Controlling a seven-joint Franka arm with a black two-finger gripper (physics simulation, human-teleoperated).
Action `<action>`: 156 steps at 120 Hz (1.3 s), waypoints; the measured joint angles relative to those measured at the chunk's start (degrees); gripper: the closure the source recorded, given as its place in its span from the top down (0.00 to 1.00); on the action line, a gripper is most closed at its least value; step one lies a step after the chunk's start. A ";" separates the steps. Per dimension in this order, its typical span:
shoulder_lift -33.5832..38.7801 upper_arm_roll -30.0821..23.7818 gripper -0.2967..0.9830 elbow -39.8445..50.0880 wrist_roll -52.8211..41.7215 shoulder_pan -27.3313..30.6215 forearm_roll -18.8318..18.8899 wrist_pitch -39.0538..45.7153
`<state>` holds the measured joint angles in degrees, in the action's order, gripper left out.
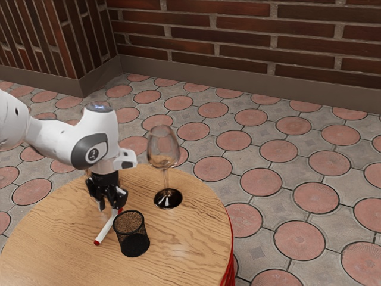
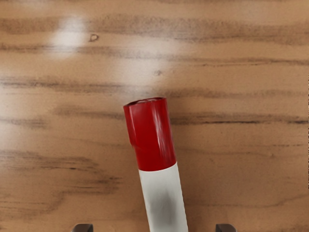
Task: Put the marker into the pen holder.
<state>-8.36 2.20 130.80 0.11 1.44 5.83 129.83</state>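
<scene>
- Spreading beneath everything, the tiled floor (image 1: 300, 239) meets the brick wall (image 1: 250, 36) on its far side; neither should trouble your job.
- Your round wooden counter (image 1: 184, 238) carries both the marker (image 1: 107, 227) and the pen holder (image 1: 131, 233), close enough together that the carry should be short.
- The white arm (image 1: 98, 128) enters from the exterior view's left and reaches down, which suits a pick from above.
- You have a wine glass (image 1: 162, 149) upright beyond the pen holder, toward the far side and the right; tall and slender, it would likely tip if bumped, so pass it on the near side.
- The pen holder, black mesh, stands mouth up, ready for you to lower something in endwise.
- Your jaws stand open, gripping nothing, apart on either side of the white barrel (image 2: 166, 208); that spacing would let them come down around it and close.
- The marker lies flat, just left of the pen holder, its far red end (image 2: 152, 135) by the jaws. Lying like that, it will probably need you to turn it upright before it drops in.
</scene>
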 joint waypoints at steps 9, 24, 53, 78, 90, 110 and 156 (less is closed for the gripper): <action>-1.05 0.07 0.44 0.13 0.14 -0.10 0.11 2.58; -1.89 0.02 0.42 0.65 0.97 -0.12 -0.42 5.14; -2.12 0.09 0.41 2.17 3.96 -0.12 -2.69 6.28; -2.31 0.12 0.37 2.20 5.77 -0.13 -2.75 7.05; -2.43 0.17 0.33 2.46 6.43 -0.12 -2.61 7.21; -2.48 0.18 0.26 2.80 7.34 -0.12 -2.52 7.35; 2.50 -0.05 0.15 2.78 10.55 -0.17 0.17 7.14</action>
<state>-5.86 2.15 133.58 10.66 1.26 5.99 136.97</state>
